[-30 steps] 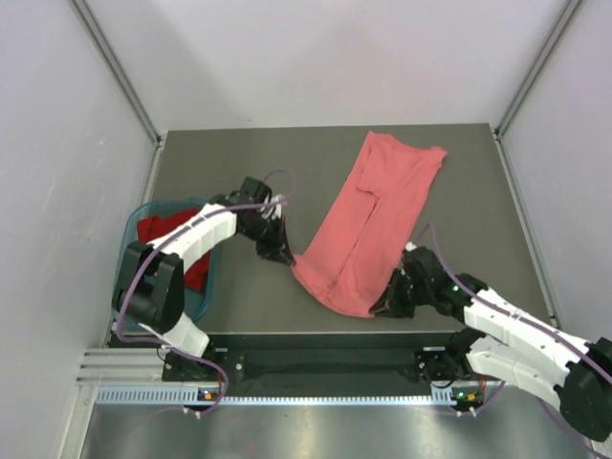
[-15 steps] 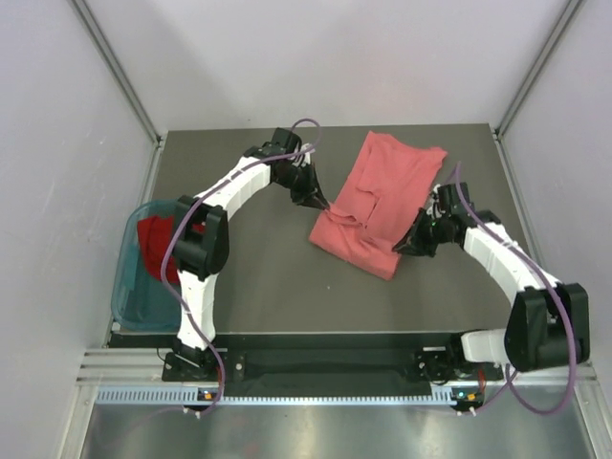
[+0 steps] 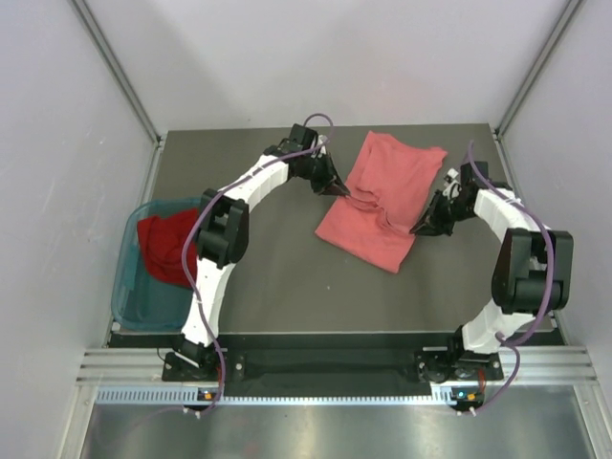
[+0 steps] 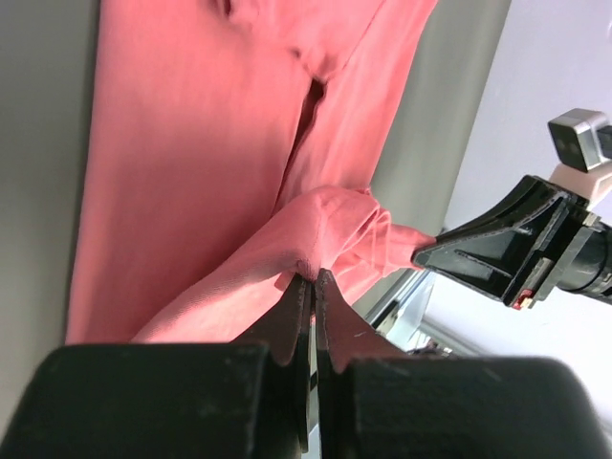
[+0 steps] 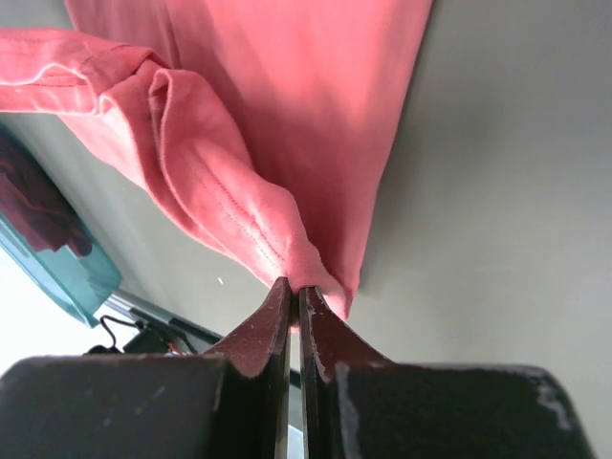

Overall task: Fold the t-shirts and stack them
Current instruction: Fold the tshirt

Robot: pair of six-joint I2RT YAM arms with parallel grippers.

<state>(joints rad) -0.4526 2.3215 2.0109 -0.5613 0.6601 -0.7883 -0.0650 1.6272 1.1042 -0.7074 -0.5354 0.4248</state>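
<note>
Across the table [image 3: 268,277], toward one o'clock, the pink t-shirt [image 3: 387,182] now lies half doubled: I have carried its near hem up from six. The red t-shirt [image 3: 164,251] waits in the basket [image 3: 122,296] at nine. My left gripper [image 3: 342,191] and right gripper [image 3: 415,230] pinch that hem, closed tight; the wrist and top views show it.

Lab robot cell: white panel walls [image 3: 335,67], aluminium rail [image 3: 316,394], dark table [image 3: 277,277].

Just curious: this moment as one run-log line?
left gripper: shut on pink t-shirt | right gripper: shut on pink t-shirt | red t-shirt: in basket
</note>
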